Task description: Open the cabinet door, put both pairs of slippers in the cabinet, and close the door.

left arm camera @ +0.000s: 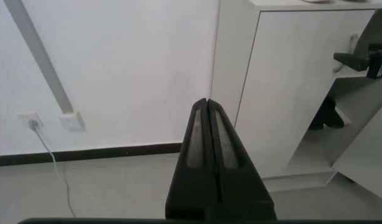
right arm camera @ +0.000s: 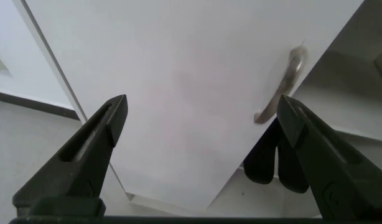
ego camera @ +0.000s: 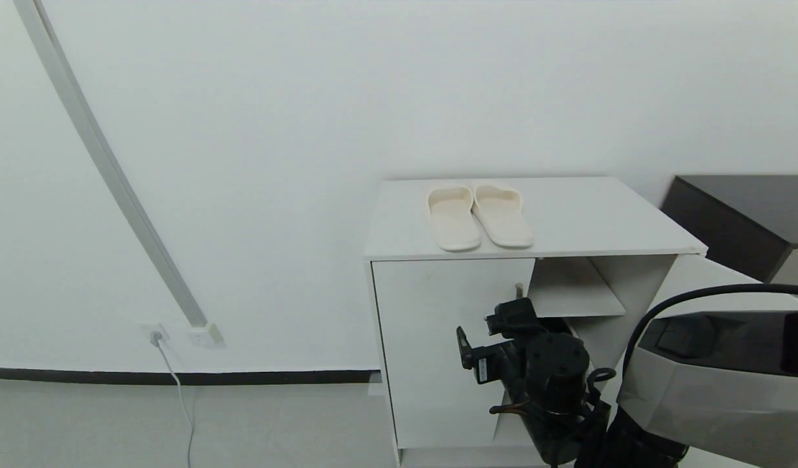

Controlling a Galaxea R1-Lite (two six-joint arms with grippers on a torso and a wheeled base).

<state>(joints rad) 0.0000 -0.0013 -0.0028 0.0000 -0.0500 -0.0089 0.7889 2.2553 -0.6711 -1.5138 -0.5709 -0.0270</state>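
Note:
A cream pair of slippers (ego camera: 480,216) lies side by side on top of the white cabinet (ego camera: 587,221). The cabinet's left door (ego camera: 438,344) is closed, with a metal handle (right arm camera: 283,87) at its inner edge. Its right door (ego camera: 717,279) is swung open, showing a shelf (ego camera: 571,292). A dark pair of slippers (left arm camera: 328,115) stands low inside the open half, also visible past the door edge as dark slippers (right arm camera: 275,162). My right gripper (right arm camera: 200,124) is open, facing the closed door just beside the handle, nothing between its fingers. My left gripper (left arm camera: 207,106) is shut and empty, away from the cabinet to its left.
A dark low piece of furniture (ego camera: 750,214) stands right of the cabinet. A wall socket with a cable (ego camera: 157,337) and a slanted conduit (ego camera: 106,162) are on the wall to the left. Bare floor (ego camera: 177,422) lies left of the cabinet.

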